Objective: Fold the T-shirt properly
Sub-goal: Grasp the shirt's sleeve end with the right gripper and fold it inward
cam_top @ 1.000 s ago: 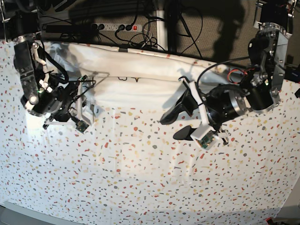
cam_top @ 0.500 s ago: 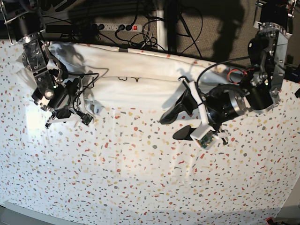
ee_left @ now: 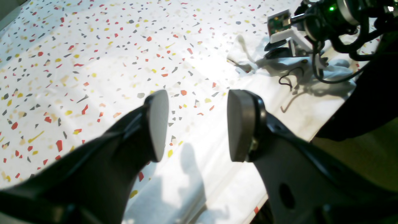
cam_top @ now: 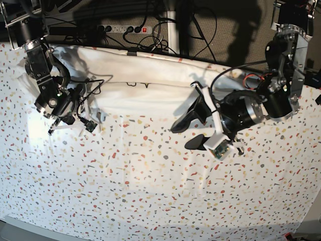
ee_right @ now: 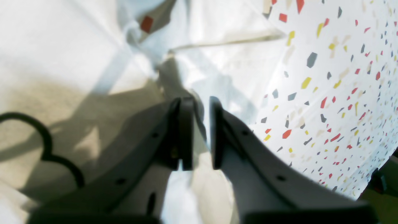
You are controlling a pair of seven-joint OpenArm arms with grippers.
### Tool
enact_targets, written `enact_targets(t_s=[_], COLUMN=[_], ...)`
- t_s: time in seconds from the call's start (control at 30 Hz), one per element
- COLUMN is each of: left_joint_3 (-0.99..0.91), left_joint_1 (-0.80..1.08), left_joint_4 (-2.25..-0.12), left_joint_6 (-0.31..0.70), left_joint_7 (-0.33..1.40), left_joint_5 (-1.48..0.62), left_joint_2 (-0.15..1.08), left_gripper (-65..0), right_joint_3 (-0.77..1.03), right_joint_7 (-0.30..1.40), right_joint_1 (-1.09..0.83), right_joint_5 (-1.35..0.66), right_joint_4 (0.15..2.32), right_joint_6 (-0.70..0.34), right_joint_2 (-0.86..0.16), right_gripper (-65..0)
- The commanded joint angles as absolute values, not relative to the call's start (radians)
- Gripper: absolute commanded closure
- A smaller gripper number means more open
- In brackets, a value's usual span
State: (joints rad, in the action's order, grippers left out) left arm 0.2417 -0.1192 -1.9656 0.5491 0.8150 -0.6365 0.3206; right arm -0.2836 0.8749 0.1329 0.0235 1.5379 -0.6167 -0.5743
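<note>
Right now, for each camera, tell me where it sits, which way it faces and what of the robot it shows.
Base: overhead, looking down on the table covering, the T-shirt at its far edge, and both arms.
Left wrist: behind the open left gripper, facing across the covering toward the right gripper.
Right wrist: behind the right gripper, facing down; jaws nearly closed on white T-shirt fabric.
Shared: base and left wrist both show the right arm at the shirt.

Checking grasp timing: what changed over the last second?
The right gripper moved down a little and its jaws narrowed onto white T-shirt fabric. The left gripper stayed put over the table covering, jaws open and empty.
</note>
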Motion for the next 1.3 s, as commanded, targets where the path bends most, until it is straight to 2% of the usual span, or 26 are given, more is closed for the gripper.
enact_targets(t_s=[0.0, 0.23, 0.43, 0.73, 0.97, 1.1, 1.27], left_joint_3=[0.234, 0.234, 0.234, 0.234, 0.234, 0.234, 0.234], left_joint_1=[-0.135, -0.135, -0.135, -0.135, -0.135, -0.135, -0.135], left_joint_4=[-1.981, -1.981, -1.981, -1.981, -1.981, -1.981, -1.981], left_joint_6=[0.546, 0.546, 0.546, 0.546, 0.546, 0.546, 0.546], left_joint_7=[0.791, 0.792, 0.792, 0.791, 0.791, 0.791, 0.792], left_joint_5=[-0.654, -0.654, -0.639, -0.603, -0.602, -0.602, -0.601], left_joint_2=[0.324, 0.324, 0.324, 0.324, 0.324, 0.324, 0.324], left_gripper=[-29.6, -29.6, -29.6, -29.6, -29.6, -29.6, -29.6], right_joint_3=[-0.275, -0.275, -0.275, -0.224, -0.064, 0.007, 0.046], right_joint_7=[0.867, 0.868, 0.918, 0.970, 0.980, 0.981, 0.976], right_joint_1=[0.153, 0.152, 0.098, -0.127, -0.313, -0.441, -0.556], right_joint_5=[0.027, 0.054, 0.053, 0.054, 0.052, 0.046, 0.042], right_joint_4=[1.553, 1.595, 1.777, 2.105, 2.255, 2.355, 2.356], right_joint_6=[-0.610, -0.560, -0.560, -0.561, -0.562, -0.599, -0.599], right_joint_2=[-0.590, -0.591, -0.595, -0.660, -0.660, -0.659, -0.657], right_gripper=[-1.3, 0.0, 0.0, 0.0, 0.0, 0.0, 0.0])
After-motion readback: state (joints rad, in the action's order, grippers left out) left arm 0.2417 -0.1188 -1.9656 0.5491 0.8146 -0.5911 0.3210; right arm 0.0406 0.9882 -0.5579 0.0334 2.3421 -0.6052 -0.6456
